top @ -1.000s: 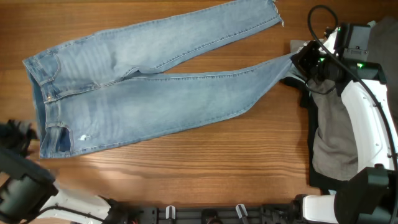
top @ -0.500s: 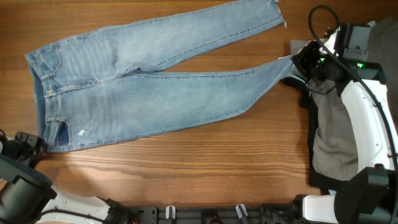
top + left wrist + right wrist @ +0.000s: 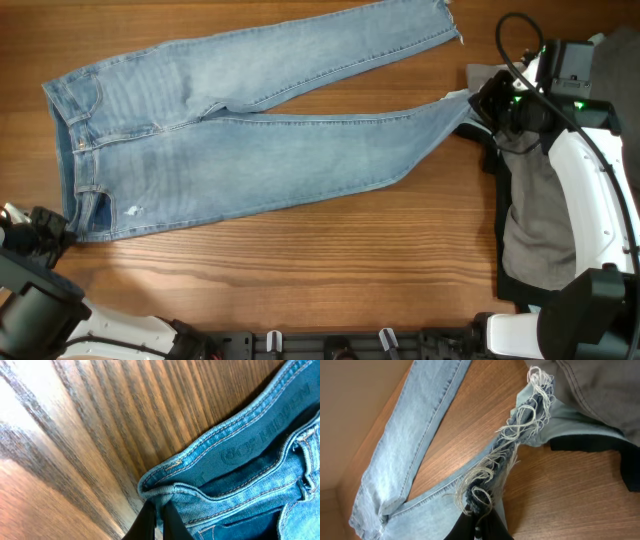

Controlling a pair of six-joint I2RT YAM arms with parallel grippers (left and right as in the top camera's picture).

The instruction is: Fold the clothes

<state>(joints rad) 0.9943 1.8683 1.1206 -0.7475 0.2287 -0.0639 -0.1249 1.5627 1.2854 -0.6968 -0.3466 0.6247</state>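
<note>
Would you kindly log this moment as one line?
jeans on table, one hem held up | left gripper shut on waistband | right gripper shut on frayed hem

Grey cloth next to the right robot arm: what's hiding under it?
Peeking out beneath the grey cloth are a pale-blue cloth and a black layer. How far they run underneath is covered by the grey cloth and, from overhead, by the right arm.

bright even light, soft glare on the wood table (image 3: pixel 30 485), sharp focus only in places
</note>
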